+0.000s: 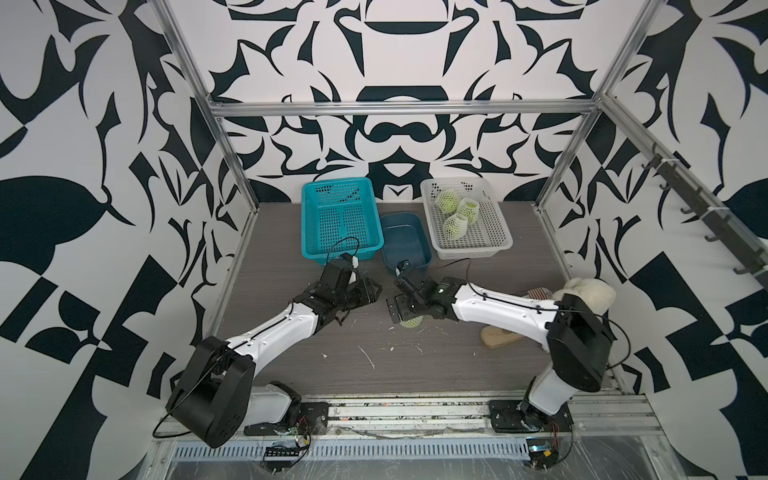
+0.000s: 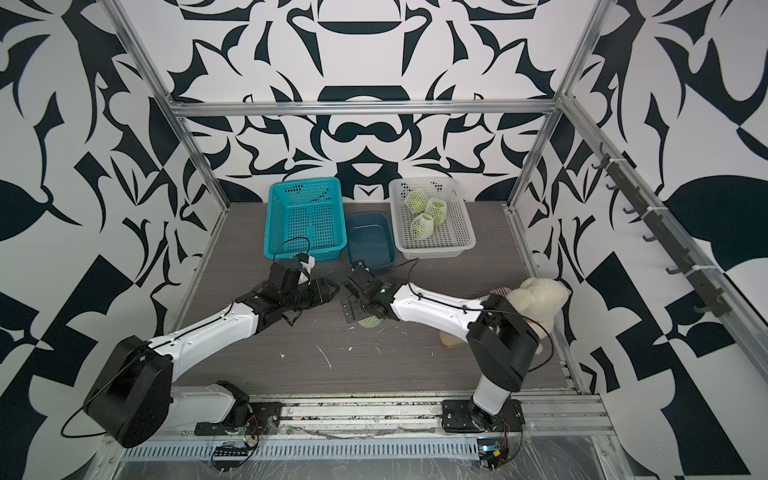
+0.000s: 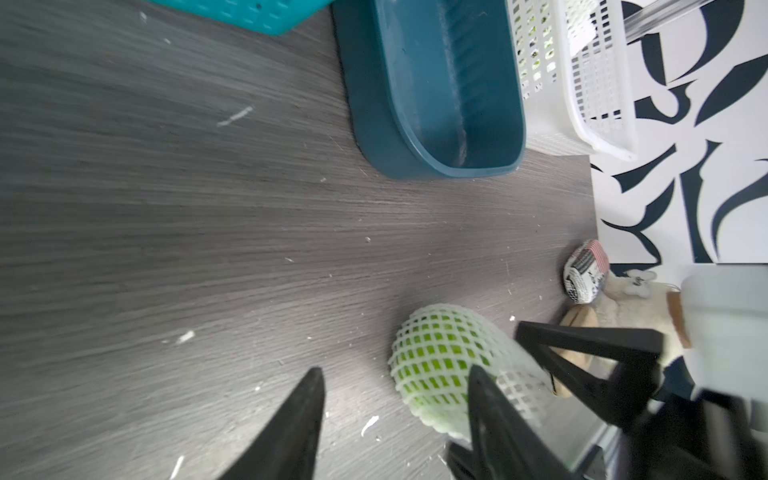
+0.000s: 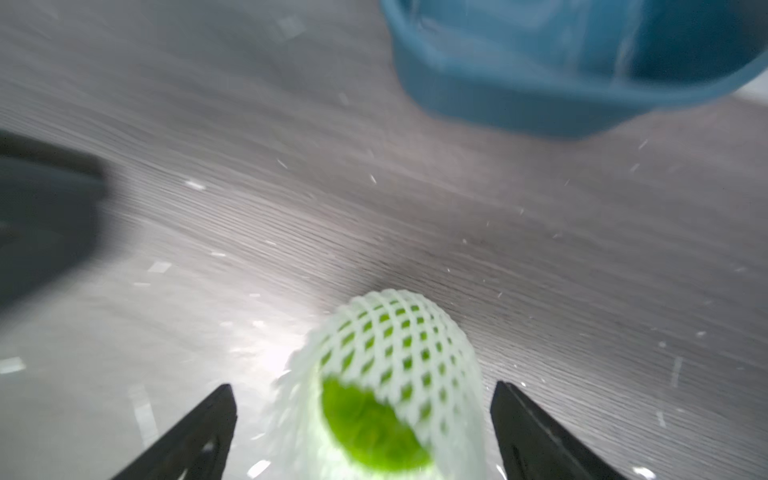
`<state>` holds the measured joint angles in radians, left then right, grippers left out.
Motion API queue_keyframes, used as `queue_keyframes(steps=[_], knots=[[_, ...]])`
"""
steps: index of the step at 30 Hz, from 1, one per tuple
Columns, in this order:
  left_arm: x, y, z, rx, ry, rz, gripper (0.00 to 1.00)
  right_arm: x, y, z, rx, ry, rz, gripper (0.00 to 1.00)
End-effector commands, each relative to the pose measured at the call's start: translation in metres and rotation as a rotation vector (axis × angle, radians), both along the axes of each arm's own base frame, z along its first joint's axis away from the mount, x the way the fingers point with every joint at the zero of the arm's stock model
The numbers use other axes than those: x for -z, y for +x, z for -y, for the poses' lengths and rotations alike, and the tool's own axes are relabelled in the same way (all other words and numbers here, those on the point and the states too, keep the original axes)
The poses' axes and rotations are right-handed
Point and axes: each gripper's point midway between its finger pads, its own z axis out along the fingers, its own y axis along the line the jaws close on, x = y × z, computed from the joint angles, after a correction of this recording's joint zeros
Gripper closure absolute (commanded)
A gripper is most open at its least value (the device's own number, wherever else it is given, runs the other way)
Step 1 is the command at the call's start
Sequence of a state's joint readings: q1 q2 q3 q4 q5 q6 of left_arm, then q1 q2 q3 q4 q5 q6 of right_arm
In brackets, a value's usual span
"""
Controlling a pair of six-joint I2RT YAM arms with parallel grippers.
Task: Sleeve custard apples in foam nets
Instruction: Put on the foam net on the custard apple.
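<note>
One custard apple (image 4: 370,424) lies on the table inside a white foam net (image 4: 399,353), green showing at the net's open end. It also shows in both top views (image 1: 412,322) (image 2: 369,321) and in the left wrist view (image 3: 436,361). My right gripper (image 4: 363,385) is open and straddles it, with a gap on each side (image 1: 404,315). My left gripper (image 3: 395,370) is open and holds nothing. It sits just left of the fruit (image 1: 368,291), with one fingertip (image 3: 482,386) in front of the net. Three more netted custard apples (image 1: 455,226) lie in the white basket (image 1: 494,245).
A teal perforated basket (image 1: 309,224) and a dark blue tub (image 1: 405,241) stand behind the grippers. A cream plush toy (image 1: 590,293), a tan flat thing (image 1: 498,334) and a striped cloth item (image 3: 584,270) lie at the right edge. White foam crumbs are scattered on the table.
</note>
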<state>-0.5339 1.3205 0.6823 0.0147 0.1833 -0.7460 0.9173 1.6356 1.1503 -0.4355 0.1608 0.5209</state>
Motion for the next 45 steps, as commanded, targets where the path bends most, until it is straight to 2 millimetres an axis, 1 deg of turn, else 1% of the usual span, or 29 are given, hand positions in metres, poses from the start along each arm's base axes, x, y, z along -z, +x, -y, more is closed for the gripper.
queue_keyframes(steps=[1,3,4,5,6,7,8,9,10,13,16,20,25,31,34,38,43,45], knots=[[0.011,-0.01,0.006,0.046,-0.036,-0.046,0.51,-0.032,-0.004,0.011,0.022,0.072,0.016,0.01],[0.015,-0.013,0.011,0.071,-0.048,-0.068,0.6,-0.039,-0.002,0.024,0.057,0.086,0.018,0.01],[0.017,-0.015,0.013,0.085,-0.052,-0.082,0.67,-0.038,0.0,0.034,0.084,0.082,0.018,0.01],[0.019,-0.018,0.016,0.103,-0.06,-0.096,0.73,-0.038,0.001,0.042,0.107,0.079,0.018,0.03],[0.023,-0.02,0.019,0.12,-0.065,-0.112,0.8,-0.035,0.003,0.052,0.138,0.08,0.01,0.08],[0.025,-0.022,0.023,0.137,-0.069,-0.127,0.85,-0.032,0.005,0.062,0.167,0.085,0.001,0.18],[0.028,-0.024,0.026,0.153,-0.069,-0.139,0.89,-0.029,0.006,0.069,0.191,0.096,-0.009,0.3],[0.031,-0.026,0.031,0.17,-0.069,-0.152,0.94,-0.026,0.008,0.076,0.217,0.115,-0.015,0.51],[0.034,-0.029,0.034,0.182,-0.066,-0.163,1.0,-0.023,0.009,0.081,0.235,0.133,-0.019,0.68],[0.042,-0.034,0.043,0.207,-0.052,-0.188,1.0,-0.011,0.006,0.083,0.24,0.181,-0.054,0.82],[0.048,-0.037,0.052,0.228,-0.046,-0.212,1.0,0.004,0.001,0.078,0.223,0.192,-0.1,0.87],[0.055,-0.038,0.057,0.233,-0.034,-0.233,1.0,0.021,-0.002,0.068,0.213,0.234,-0.143,0.87],[0.059,-0.034,0.058,0.216,-0.025,-0.238,1.0,0.032,0.002,0.06,0.209,0.256,-0.156,0.86],[0.07,-0.026,0.062,0.197,-0.012,-0.251,1.0,0.049,0.006,0.06,0.217,0.217,-0.168,0.86],[0.08,-0.025,0.064,0.199,-0.004,-0.281,1.0,0.06,0.008,0.064,0.238,0.188,-0.167,0.86],[0.09,-0.027,0.064,0.204,0.006,-0.315,1.0,0.068,0.007,0.063,0.249,0.209,-0.171,0.86],[0.095,-0.026,0.065,0.204,0.011,-0.325,1.0,0.083,0.004,0.056,0.245,0.23,-0.215,0.87],[0.095,-0.028,0.065,0.207,0.012,-0.337,1.0,0.084,0.003,0.056,0.239,0.223,-0.228,0.89]])
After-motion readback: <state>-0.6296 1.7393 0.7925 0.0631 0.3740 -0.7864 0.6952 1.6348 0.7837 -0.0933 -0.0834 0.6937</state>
